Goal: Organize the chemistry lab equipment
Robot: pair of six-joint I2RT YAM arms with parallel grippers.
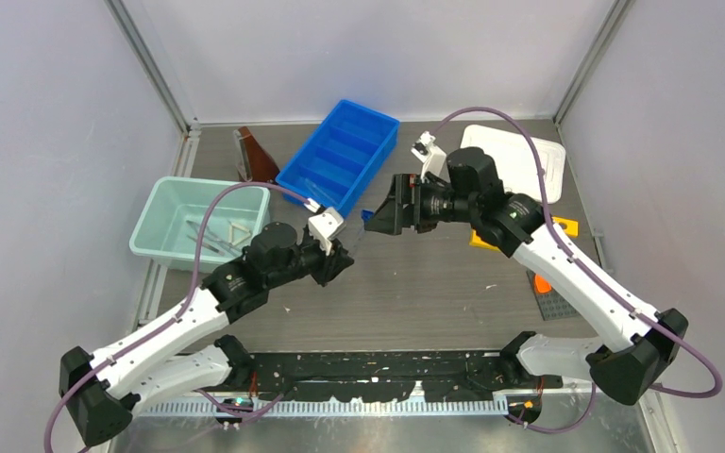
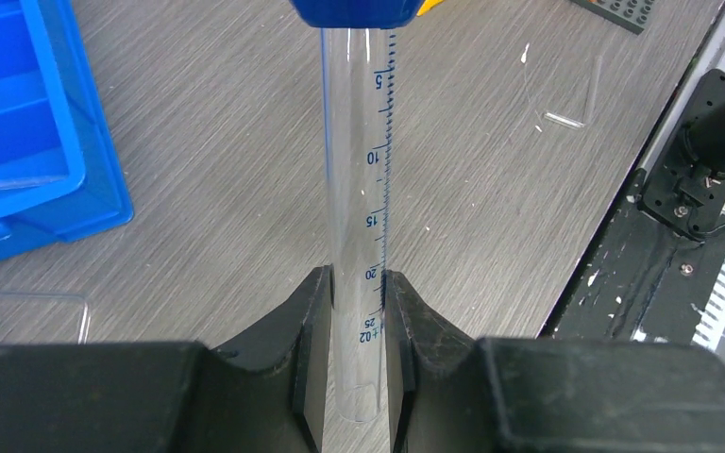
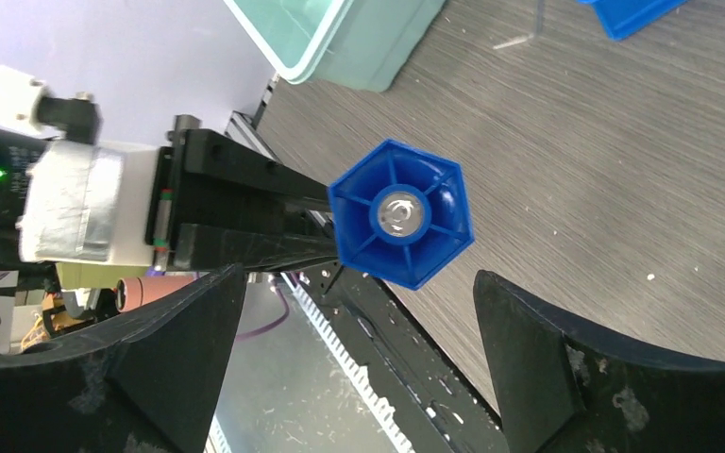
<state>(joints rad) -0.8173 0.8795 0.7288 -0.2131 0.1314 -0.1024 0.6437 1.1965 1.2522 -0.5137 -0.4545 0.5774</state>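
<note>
Grip: left gripper (image 2: pixel 357 311) clamped on blue-capped tube (image 2: pixel 354 170), near its clear end.
Axis: tube points from left jaws toward right gripper (image 3: pixel 359 316), cap first.
Right jaws: wide apart, cap centred just ahead, untouched.
Place: just beside blue tray (image 1: pixel 340 156).

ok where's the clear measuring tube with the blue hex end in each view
top external: tube mid-table, just right of the blue tray's near corner
left wrist: centre, gripped by the left hand
right wrist: centre, blue end facing the camera
shared landmark: blue tray, in all three
</note>
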